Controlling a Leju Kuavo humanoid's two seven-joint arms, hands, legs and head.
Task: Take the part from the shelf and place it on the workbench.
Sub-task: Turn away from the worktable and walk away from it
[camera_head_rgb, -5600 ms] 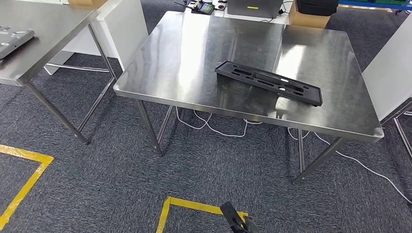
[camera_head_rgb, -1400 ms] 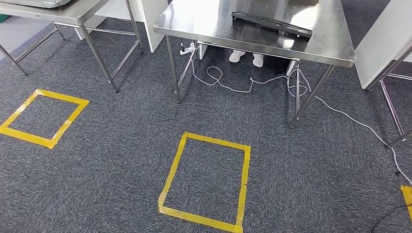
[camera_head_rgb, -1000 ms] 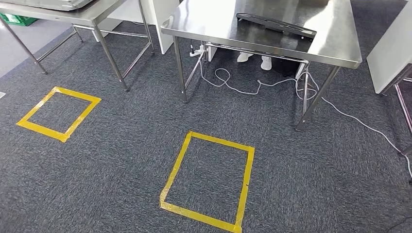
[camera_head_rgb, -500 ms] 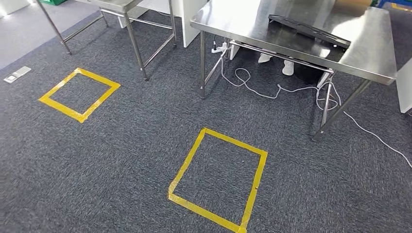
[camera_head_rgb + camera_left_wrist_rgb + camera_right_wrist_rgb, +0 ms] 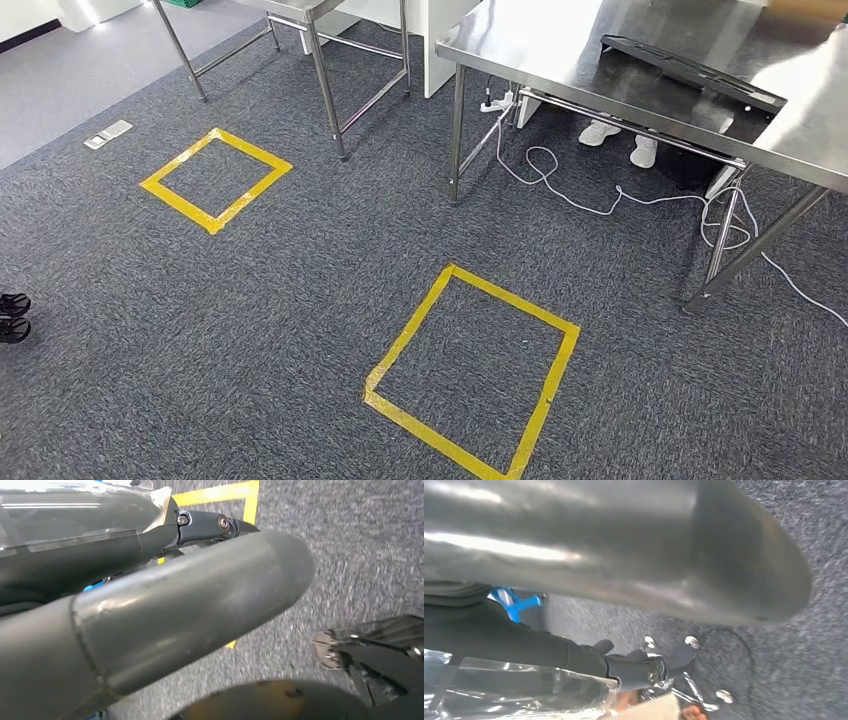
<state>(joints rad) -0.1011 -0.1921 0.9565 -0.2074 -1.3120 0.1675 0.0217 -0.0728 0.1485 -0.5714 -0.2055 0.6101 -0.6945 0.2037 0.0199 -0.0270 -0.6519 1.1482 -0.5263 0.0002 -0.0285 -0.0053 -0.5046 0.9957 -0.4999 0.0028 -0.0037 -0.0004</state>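
Observation:
A long black moulded part (image 5: 690, 72) lies flat on the steel workbench (image 5: 560, 50) at the upper right of the head view, far from me across the carpet. In the left wrist view my left hand (image 5: 190, 605) hangs over the carpet, its thick grey thumb and a dark finger stretched out with nothing in them. My right hand (image 5: 624, 580) also hangs over the carpet in the right wrist view and holds nothing.
Two yellow tape squares mark the carpet, one near (image 5: 470, 370) and one further left (image 5: 216, 178). A white cable (image 5: 600, 205) trails under the workbench beside a person's white shoes (image 5: 620, 140). A second table's legs (image 5: 325, 80) stand at top centre. Small dark wheels (image 5: 12, 315) show at the left edge.
The camera has backed away and turned left: the workbench has slid to the upper right and more floor shows at left. The black part stays on the workbench.

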